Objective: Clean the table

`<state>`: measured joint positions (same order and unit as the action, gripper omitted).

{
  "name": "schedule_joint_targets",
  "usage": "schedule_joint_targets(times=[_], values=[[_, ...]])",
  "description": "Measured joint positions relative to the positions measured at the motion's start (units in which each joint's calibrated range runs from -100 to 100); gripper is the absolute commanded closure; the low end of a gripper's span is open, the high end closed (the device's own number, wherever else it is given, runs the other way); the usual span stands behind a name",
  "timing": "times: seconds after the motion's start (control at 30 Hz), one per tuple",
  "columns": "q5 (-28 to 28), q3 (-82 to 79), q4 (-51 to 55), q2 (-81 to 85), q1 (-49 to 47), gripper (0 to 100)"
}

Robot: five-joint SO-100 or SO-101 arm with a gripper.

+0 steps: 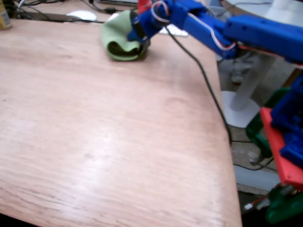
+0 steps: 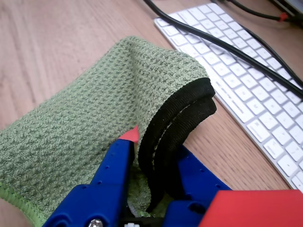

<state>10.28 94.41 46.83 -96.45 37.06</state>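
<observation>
A blue two-finger gripper with a red-tipped finger is clamped on a folded green waffle-weave cloth with a black hemmed edge; in the wrist view its jaws pinch the doubled black hem between them. In the fixed view the gripper holds the cloth bunched on the far part of the large light reddish-brown wooden tabletop, which fills most of that view, its straight right edge running down the picture. A white flat keyboard lies just beside the cloth, crossed by a black cable. The blue arm reaches in from the right, and another black cable trails over the table's edge.
</observation>
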Motion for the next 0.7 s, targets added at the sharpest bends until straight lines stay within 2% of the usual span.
schedule_joint_targets(times=[0.7], values=[[0.05, -16.14, -0.33, 2.85, 29.40, 100]])
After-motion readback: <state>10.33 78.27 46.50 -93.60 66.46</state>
